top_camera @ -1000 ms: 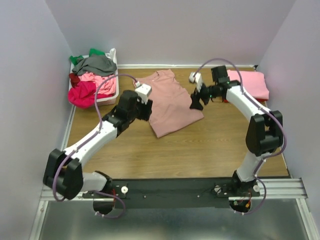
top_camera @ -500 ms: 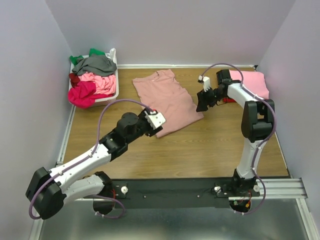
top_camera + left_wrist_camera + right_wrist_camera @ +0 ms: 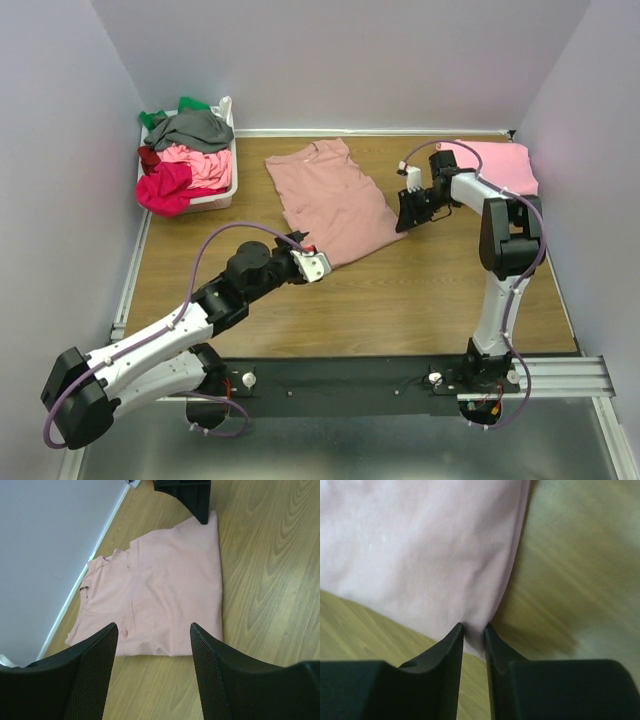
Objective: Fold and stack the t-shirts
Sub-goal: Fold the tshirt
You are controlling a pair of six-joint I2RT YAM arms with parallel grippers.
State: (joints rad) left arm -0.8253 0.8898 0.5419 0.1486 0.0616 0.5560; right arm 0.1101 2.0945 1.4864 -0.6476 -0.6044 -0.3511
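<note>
Dusty-pink tee lay on the table, toward the back, collar pointing away from the arms. The right gripper was clenched on the tee's near right corner, with a pinch of cloth between its almost-meeting fingers. The left gripper hung just before the tee's near left corner, jaws spread wide with nothing between them. A bright pink tee lay folded at the far right, and more tees were heaped in a basket at the far left

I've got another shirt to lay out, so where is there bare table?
Widest bare wood: in front of the flat shirt, between the left arm and right arm. A narrower strip between basket and shirt. Crowded back right: folded shirt, right fingers pinching cloth.
</note>
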